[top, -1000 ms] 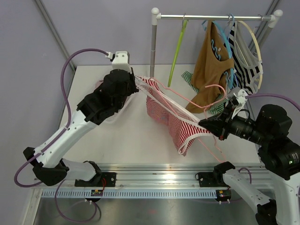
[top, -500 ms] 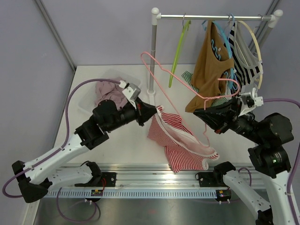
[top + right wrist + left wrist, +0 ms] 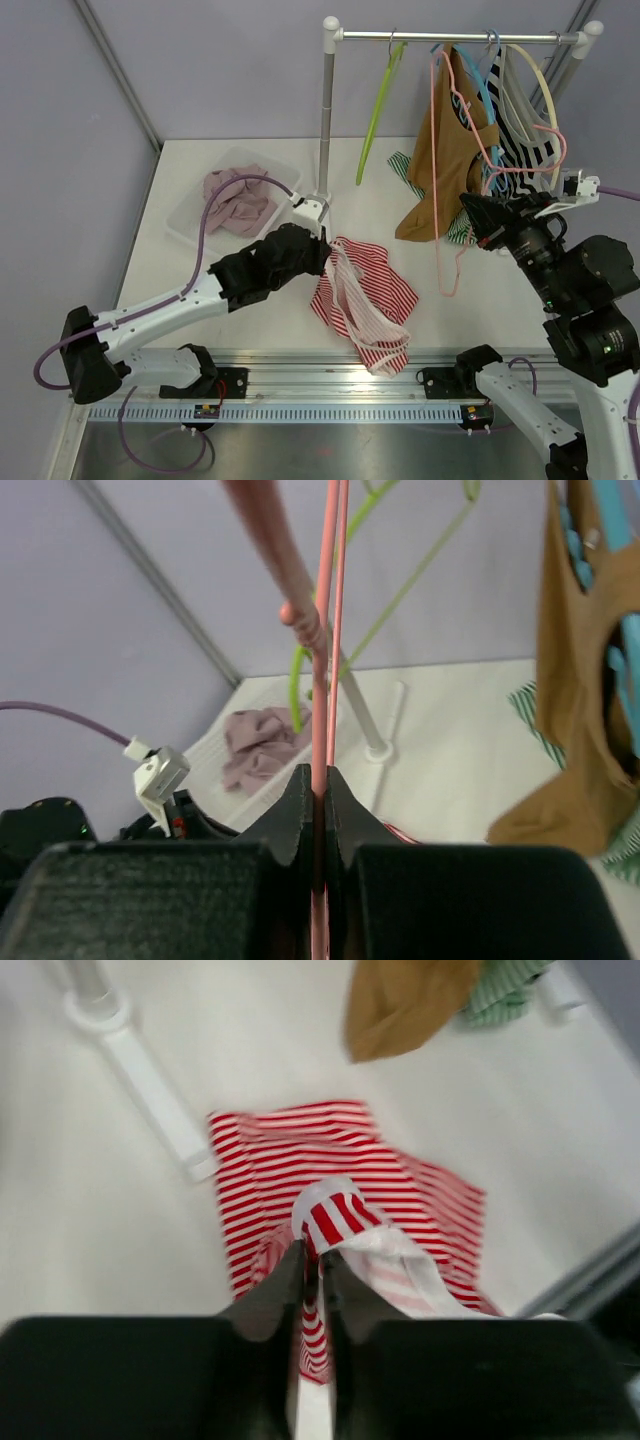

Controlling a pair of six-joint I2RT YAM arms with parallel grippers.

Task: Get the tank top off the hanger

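Resting now on the table (image 3: 500,300), the tank top (image 3: 380,285) has left the hanger (image 3: 435,190).

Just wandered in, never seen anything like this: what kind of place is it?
Probably a robot test lab, staged for laundry practice: two arms bolted by a table, a small clothes rail, blank walls.

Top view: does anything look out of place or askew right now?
The pink hanger hangs steeply tilted, almost on end, bare, pinched in the right gripper. The striped tank top lies crumpled on the table, a fold pinched in the left gripper. Nothing looks damaged.
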